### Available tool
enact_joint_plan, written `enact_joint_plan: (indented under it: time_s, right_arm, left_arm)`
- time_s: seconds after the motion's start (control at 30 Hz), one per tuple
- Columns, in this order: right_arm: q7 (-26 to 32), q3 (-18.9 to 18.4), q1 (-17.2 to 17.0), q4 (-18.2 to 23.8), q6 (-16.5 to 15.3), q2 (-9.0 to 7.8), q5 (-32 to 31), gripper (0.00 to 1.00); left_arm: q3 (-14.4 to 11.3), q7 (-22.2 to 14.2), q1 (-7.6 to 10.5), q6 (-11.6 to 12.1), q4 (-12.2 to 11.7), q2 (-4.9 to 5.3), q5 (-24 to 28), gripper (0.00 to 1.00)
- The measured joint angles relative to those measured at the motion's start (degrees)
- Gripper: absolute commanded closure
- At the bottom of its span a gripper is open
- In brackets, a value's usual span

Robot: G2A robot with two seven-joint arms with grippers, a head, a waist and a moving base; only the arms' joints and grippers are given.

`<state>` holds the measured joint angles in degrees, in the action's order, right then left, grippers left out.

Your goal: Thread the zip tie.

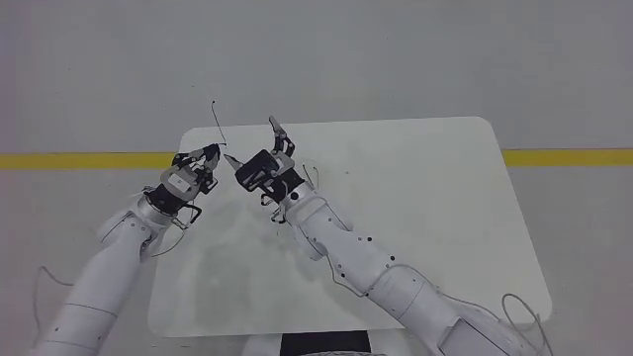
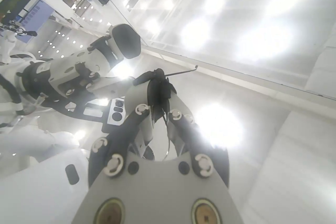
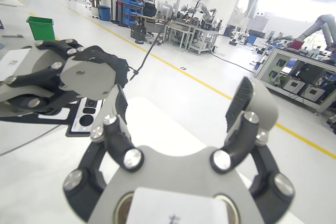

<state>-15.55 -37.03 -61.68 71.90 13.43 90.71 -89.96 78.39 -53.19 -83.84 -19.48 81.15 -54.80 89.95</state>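
while beside tie (image 3: 148,51), right fingers (image 3: 237,101) apart

Left gripper (image 2: 158,83) jaws pinched on black zip tie (image 2: 182,72); thin tail sticks out, tip bent.

Top view looks down at table (image 1: 445,218); wrist views sit close behind fingers (image 3: 237,101).

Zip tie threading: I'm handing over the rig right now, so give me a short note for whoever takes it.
Left gripper: shut on the zip tie, held up near a corner of the table, with the long end sticking out free.
Right gripper: open and empty, close beside the left one, not touching the tie.
Done: tie is in hand.
Left: take the free end and thread it. No closed loop visible yet.
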Motion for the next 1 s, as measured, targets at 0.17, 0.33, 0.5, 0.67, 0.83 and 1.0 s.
enact_joint_plan:
  time_s: [0.17,0.33,0.5,0.67,0.83,1.0]
  right_arm:
    - [0.1,0.6,0.1,0.1,0.1,-0.24,0.0,0.67]
    - [1.0,0.6,-0.5,0.4,-1.0,-0.24,0.0,0.74]
    - [1.5,0.4,-0.9,0.4,-1.9,-0.10,0.0,0.79]
    - [1.8,0.4,-1.2,0.5,-2.9,0.09,0.0,0.77]
    - [2.2,0.4,-1.4,0.4,-3.8,0.16,0.0,0.77]
    - [2.1,0.7,-1.7,0.8,-4.7,0.06,0.0,0.76]
  left_arm:
    - [0.0,0.0,0.00,0.0,0.0,0.00,0.0,1.00]
    - [0.0,0.0,0.00,0.0,0.0,0.00,0.0,1.00]
    - [0.0,0.0,0.00,0.0,0.0,0.00,0.0,1.00]
    - [0.0,0.0,0.00,0.0,0.0,0.00,0.0,1.00]
    - [0.0,0.0,0.00,0.0,0.0,0.00,0.0,1.00]
    - [0.0,0.0,0.00,0.0,0.0,0.00,0.0,1.00]
